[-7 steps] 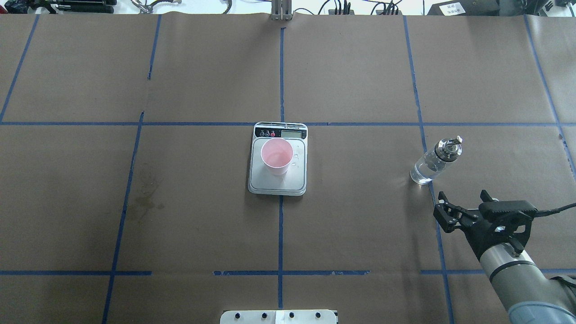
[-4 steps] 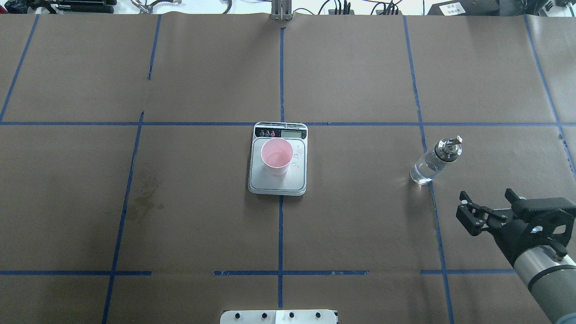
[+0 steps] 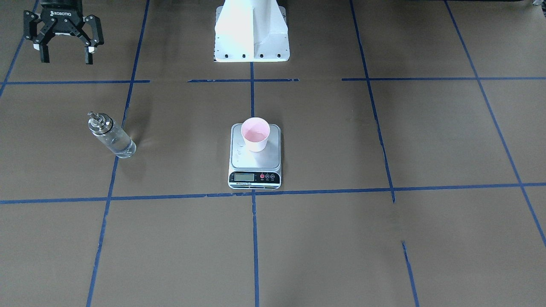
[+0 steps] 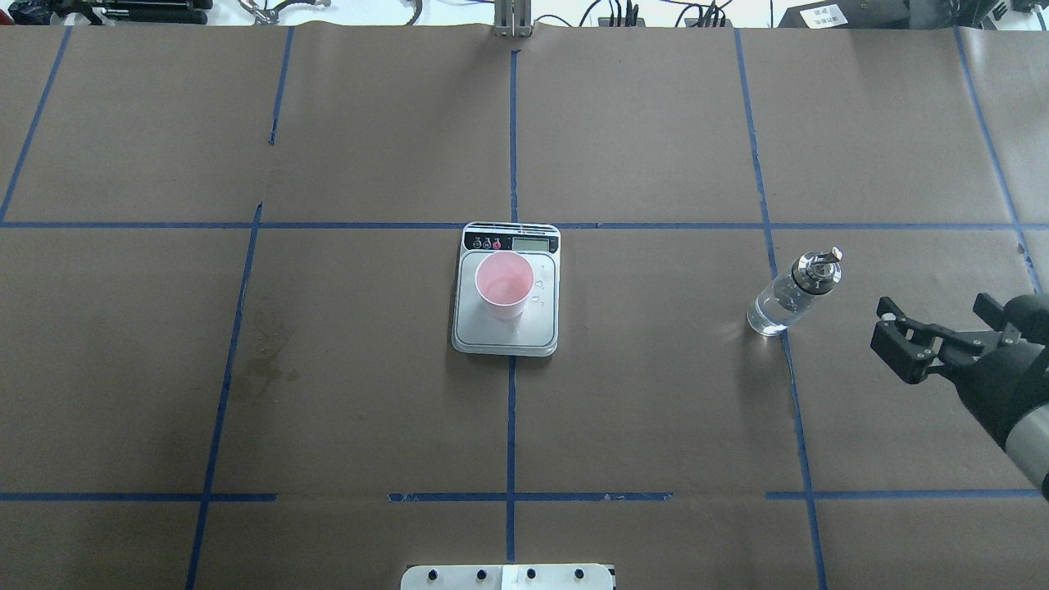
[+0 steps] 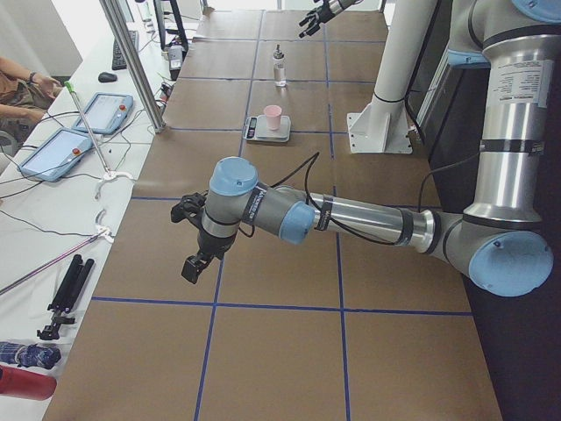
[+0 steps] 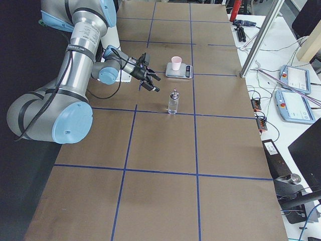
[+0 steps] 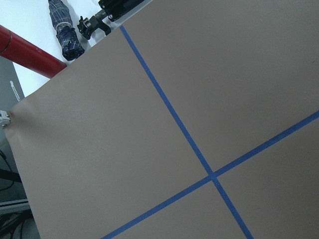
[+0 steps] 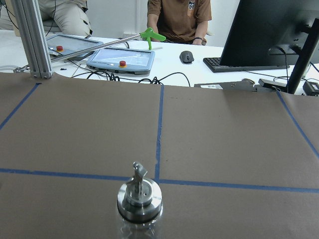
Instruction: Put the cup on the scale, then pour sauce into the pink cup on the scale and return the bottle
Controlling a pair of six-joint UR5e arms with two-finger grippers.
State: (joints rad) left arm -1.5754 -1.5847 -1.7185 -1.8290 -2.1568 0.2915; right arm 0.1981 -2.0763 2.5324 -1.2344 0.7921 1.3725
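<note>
The bottle (image 4: 791, 295) stands upright on the paper (image 4: 656, 410), well out to my right of the scale (image 4: 524, 332), and the cup (image 4: 504, 287) sits on the scale's platform just behind the display strip. My right hand (image 3: 65, 55) hangs empty with its fingers spread wide, farther from the scale than the bottle and near it without touching. My left hand (image 5: 191, 263) is far off to the other side of the scale, and I cannot tell whether it is open. The bottle is smooth glass - stiff, slick and breakable - with a heavy-looking metal collar and spout on top and no sauce to be seen inside, so I judge it top-heavy and easy to tip. I would take it around the glass body just under the collar, squarely and not hard. The cup looks very light and would slide or topple at a nudge. A few drops (image 4: 538, 288) lie on the platform beside it, so that steel may be slippery. Between bottle and scale there is only brown paper. A faint stain (image 4: 266, 360) marks the paper on the scale's left, and a white mount (image 3: 251, 32) stands on my side of it.
</note>
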